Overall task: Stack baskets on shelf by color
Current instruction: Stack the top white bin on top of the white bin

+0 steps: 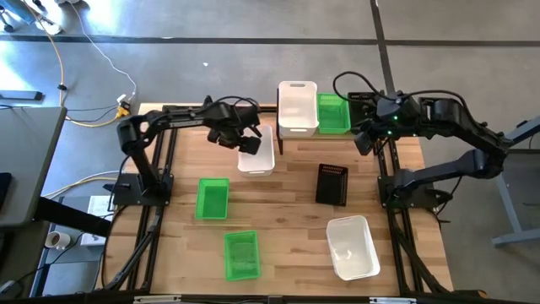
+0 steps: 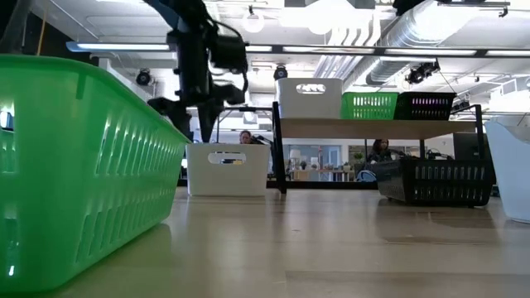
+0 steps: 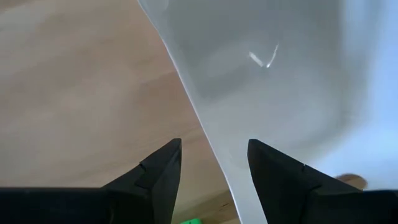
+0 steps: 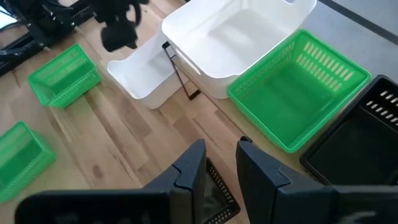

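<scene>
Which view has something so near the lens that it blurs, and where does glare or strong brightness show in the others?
Low view: the green basket at the left looms soft and oversized; ceiling light strips glare above. Left wrist view: the white basket wall is a pale, featureless blur with a small bright glint, straddled by the open left gripper. High view: bright glare on the floor at the upper left; soft shadows under the shelf.

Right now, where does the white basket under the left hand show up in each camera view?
High view: the white basket lies on the table just left of the shelf, under the left hand.
Low view: left of centre, on the table beside the shelf's leg.
Left wrist view: its wall crosses the picture between the open fingers.
Right wrist view: upper middle.
Shared landmark: the shelf.
</scene>
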`<state>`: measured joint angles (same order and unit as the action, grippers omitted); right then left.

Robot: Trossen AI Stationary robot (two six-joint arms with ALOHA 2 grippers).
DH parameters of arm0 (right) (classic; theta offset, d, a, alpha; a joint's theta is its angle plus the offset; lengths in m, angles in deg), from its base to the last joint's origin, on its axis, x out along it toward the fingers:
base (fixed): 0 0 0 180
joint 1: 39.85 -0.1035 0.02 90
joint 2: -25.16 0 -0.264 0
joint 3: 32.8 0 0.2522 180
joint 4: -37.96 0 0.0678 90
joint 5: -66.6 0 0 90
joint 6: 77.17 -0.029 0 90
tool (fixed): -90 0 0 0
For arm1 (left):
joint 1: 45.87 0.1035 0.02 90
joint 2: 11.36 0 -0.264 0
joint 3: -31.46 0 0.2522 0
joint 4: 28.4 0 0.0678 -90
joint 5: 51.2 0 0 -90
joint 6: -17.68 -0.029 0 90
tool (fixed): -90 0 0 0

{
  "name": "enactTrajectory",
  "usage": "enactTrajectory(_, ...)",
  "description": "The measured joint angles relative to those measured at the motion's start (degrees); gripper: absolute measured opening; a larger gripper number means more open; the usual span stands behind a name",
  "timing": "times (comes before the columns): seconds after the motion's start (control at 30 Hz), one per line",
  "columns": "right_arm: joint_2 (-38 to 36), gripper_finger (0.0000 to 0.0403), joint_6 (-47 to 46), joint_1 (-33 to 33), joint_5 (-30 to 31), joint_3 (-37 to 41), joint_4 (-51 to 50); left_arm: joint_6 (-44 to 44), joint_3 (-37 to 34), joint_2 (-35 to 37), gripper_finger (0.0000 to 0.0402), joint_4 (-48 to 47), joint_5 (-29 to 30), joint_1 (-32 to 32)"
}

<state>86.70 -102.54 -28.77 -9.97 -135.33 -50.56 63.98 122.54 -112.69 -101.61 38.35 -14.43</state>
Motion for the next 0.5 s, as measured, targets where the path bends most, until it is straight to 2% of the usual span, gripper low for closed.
enactTrajectory(0.2,0.00,0.0076,0.38,0.01,-0.02,0.01,0.00,0.12,0.00,-5.12,0.0174,0.01,-0.74,0.76)
enactTrajectory(0.5,0.02,0.0076,0.36,0.01,-0.09,0.02,0.02,0.18,0.02,-9.20,0.0161,1.87,-0.82,1.68)
